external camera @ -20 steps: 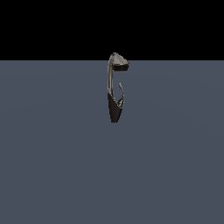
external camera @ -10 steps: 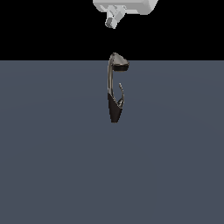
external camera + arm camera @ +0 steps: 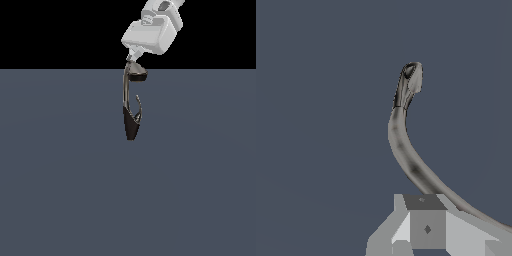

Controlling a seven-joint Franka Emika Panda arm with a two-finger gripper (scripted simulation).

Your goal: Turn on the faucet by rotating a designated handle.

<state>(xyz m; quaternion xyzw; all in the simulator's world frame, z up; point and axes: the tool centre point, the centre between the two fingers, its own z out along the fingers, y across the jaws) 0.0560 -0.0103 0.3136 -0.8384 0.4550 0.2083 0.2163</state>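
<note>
One faucet (image 3: 129, 100) stands on the flat grey-blue surface (image 3: 60, 190), slightly above the middle of the exterior view, its tapered black base resting on the surface and its thin neck rising to a flat wide spout head at the top. One short curved silvery handle (image 3: 137, 107) rises from the base on the exterior view's right side of the neck, apart from the spout head and well below it. The white arm enters from the upper right of the exterior view, and the gripper (image 3: 131, 56) hangs just above the spout head, very near it; contact cannot be judged. The handle is untouched, well apart from the gripper. The wrist view shows the curved metal neck (image 3: 401, 145) sweeping past one grey finger (image 3: 426, 227). Finger spacing is not visible in either view, so whether the gripper is released or clenched cannot be told.
</note>
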